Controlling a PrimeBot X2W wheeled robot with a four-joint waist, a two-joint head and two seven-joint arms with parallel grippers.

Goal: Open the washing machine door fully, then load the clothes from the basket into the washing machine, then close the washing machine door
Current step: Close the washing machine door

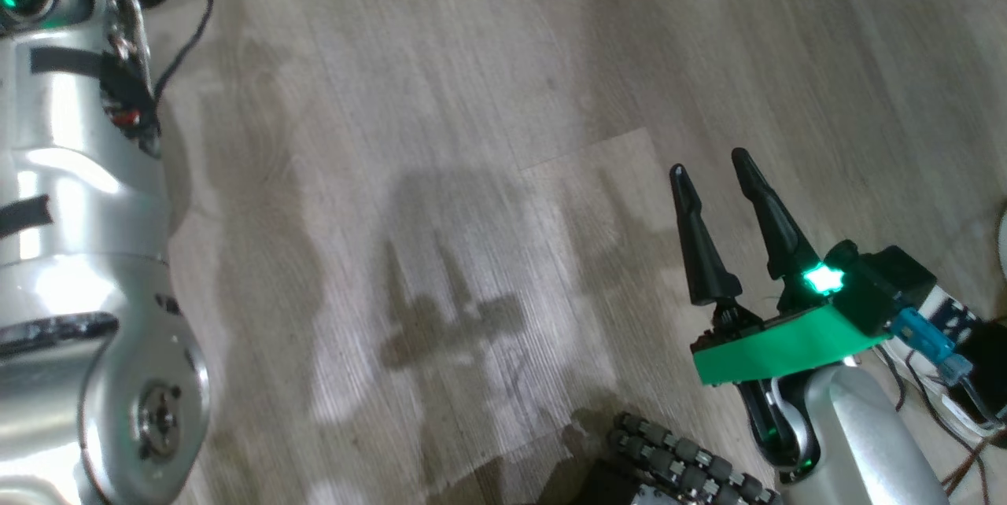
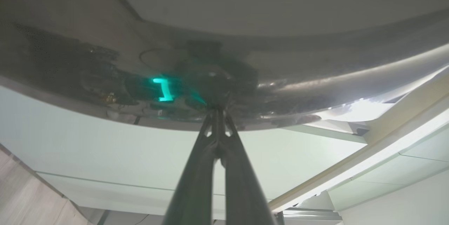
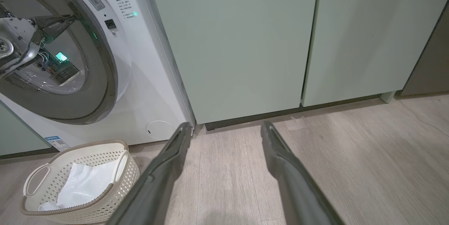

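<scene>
Left gripper [image 2: 218, 113]: I see its fingers pressed together, holding nothing, tips touching the door [image 2: 315, 77] rim.
Right gripper [image 1: 709, 161]: fingers spread, empty, above the floor [image 1: 472, 57] at four o'clock in my head view.
Washing machine [image 3: 151, 77]: ten o'clock in right wrist view.
Basket [image 3: 129, 176]: seven o'clock, white sheet [image 3: 84, 183] inside.

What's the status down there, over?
Left tool shut, tips at the washing machine door. Right tool open over floor. Basket: white sheet inside.

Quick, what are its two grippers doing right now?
Left gripper: closed, empty, tips at the washing machine door.
Right gripper: open, empty.
</scene>
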